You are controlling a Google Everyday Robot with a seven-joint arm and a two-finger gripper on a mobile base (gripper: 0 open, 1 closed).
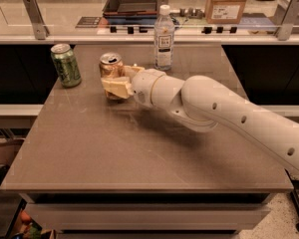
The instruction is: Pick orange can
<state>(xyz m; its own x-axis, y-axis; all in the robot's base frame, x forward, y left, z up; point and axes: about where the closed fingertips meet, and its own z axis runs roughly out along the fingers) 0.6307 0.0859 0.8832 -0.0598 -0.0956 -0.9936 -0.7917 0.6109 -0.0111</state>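
The orange can (111,65) is held upright just above the brown table (114,153), at the back, left of centre. Its silver top shows; its lower part is hidden. My gripper (113,79) reaches in from the right on the white arm (209,103). Its tan fingers (115,87) sit on either side of the can, one in front and one behind, pressed against it. The can is just off the table.
A green can (66,64) stands to the left of the orange can. A clear bottle with a white cap (163,38) stands behind and to the right. A counter with a cardboard box (227,3) and a dark tray (134,1) runs behind the table.
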